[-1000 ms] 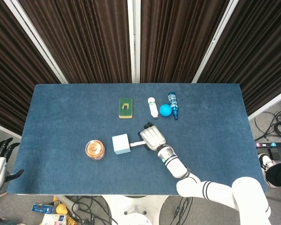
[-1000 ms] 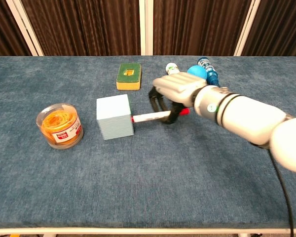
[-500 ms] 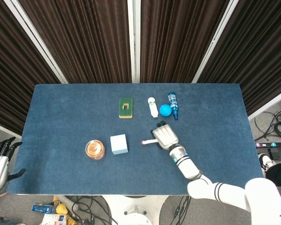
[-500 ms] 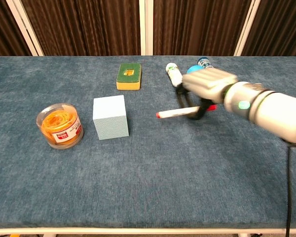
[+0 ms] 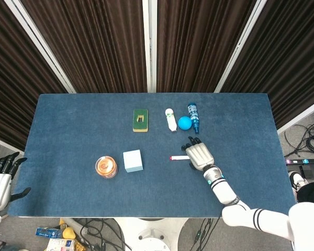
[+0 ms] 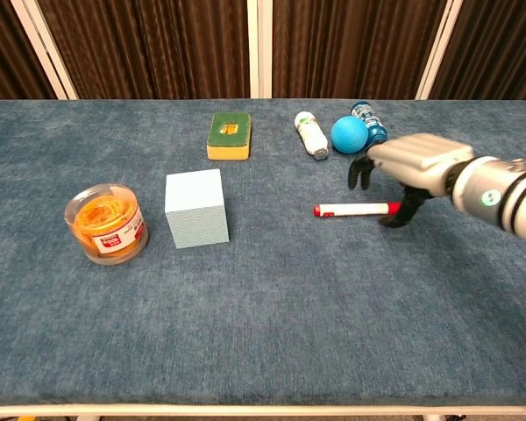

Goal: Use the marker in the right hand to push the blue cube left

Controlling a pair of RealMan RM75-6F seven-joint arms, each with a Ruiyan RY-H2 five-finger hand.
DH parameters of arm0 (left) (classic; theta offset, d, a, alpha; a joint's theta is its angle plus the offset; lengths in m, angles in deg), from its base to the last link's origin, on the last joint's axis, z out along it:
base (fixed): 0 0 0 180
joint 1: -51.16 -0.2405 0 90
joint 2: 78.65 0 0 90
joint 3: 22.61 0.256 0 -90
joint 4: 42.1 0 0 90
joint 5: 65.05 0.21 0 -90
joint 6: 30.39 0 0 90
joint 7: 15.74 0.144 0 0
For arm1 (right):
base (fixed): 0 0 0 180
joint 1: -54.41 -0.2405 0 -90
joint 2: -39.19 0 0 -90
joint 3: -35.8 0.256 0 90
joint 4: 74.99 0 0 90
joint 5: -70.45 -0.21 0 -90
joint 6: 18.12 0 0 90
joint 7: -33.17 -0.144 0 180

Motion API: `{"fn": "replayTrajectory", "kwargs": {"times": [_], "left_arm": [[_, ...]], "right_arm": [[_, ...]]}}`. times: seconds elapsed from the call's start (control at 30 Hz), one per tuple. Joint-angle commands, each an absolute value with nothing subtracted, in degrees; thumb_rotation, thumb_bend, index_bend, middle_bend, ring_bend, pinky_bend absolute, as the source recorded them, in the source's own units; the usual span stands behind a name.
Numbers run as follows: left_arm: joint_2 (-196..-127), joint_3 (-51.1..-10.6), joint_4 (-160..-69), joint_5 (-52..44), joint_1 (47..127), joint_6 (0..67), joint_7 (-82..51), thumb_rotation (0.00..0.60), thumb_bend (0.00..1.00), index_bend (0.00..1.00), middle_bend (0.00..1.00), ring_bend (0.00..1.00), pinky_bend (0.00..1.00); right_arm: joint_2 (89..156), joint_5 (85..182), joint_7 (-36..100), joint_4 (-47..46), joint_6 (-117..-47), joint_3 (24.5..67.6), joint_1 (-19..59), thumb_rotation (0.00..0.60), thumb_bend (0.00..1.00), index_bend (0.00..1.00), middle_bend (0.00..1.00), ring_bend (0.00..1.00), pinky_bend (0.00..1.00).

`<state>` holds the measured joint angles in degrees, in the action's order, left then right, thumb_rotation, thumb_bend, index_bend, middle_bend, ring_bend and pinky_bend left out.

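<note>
The pale blue cube (image 5: 133, 160) (image 6: 196, 208) stands on the blue table just right of an orange tub. The red-and-white marker (image 5: 179, 157) (image 6: 355, 210) lies flat on the cloth well to the cube's right, its right end partly hidden by my right hand. My right hand (image 5: 200, 155) (image 6: 412, 167) hovers over the marker's right end with fingers spread; the thumb is beside that end, and no grip shows. A wide gap separates the marker tip from the cube. My left hand (image 5: 0, 183) hangs off the table's lower left corner, fingers apart and empty.
A clear tub of orange rubber bands (image 5: 105, 167) (image 6: 107, 223) sits close to the cube's left. Along the back lie a green-yellow sponge (image 5: 141, 120) (image 6: 229, 135), a white bottle (image 5: 170, 119) (image 6: 310, 134), a blue ball (image 5: 184, 123) (image 6: 349, 134) and a blue bottle (image 5: 193, 117) (image 6: 371, 118).
The cube slid slightly left, then my right hand drew back to the right with the marker. The marker now lies partly covered on the table under the spread hand.
</note>
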<state>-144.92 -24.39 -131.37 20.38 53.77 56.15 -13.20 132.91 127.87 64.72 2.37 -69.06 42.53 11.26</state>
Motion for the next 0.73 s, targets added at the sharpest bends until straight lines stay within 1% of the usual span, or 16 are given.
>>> {"fn": "replayTrajectory", "kwargs": {"times": [0.03,0.2,0.37,0.53,0.73], "left_arm": [[-145.0,-24.5,-131.2,20.3,53.8,56.2,-13.5,0.6,0.08,0.26,0.2,0.13,0.14],[-144.9,-24.7,-130.7,19.8,53.9,55.8,-14.2,0.6,0.08,0.26,0.2,0.13,0.14],[-145.2,-25.0,-130.5,19.3,54.3,55.1,-14.3,0.6,0.08,0.26,0.2,0.13,0.14],[-145.3,-25.4,-130.7,19.0,54.8,54.7,-13.6,0.6,0.08,0.26,0.2,0.13,0.14],[-145.3,-25.5,-131.3,19.1,55.2,54.5,-12.6,0.6,0.08,0.26,0.2,0.13,0.14]], "right_arm": [[126.8,130.3,62.9,8.4,-73.8,42.1,14.3,0.6,0.18,0.25,0.28,0.03,0.12],[116.5,136.3,57.2,15.9,-81.3,40.7,20.0,0.6,0.19,0.23,0.26,0.03,0.11],[107.3,143.3,48.4,20.2,-90.1,37.0,28.3,0.6,0.19,0.2,0.17,0.0,0.09],[103.6,147.7,42.7,21.5,-99.2,33.9,36.3,0.6,0.19,0.17,0.15,0.0,0.08],[101.8,151.4,38.6,22.3,-105.9,32.7,42.2,0.6,0.19,0.17,0.14,0.0,0.07]]}}
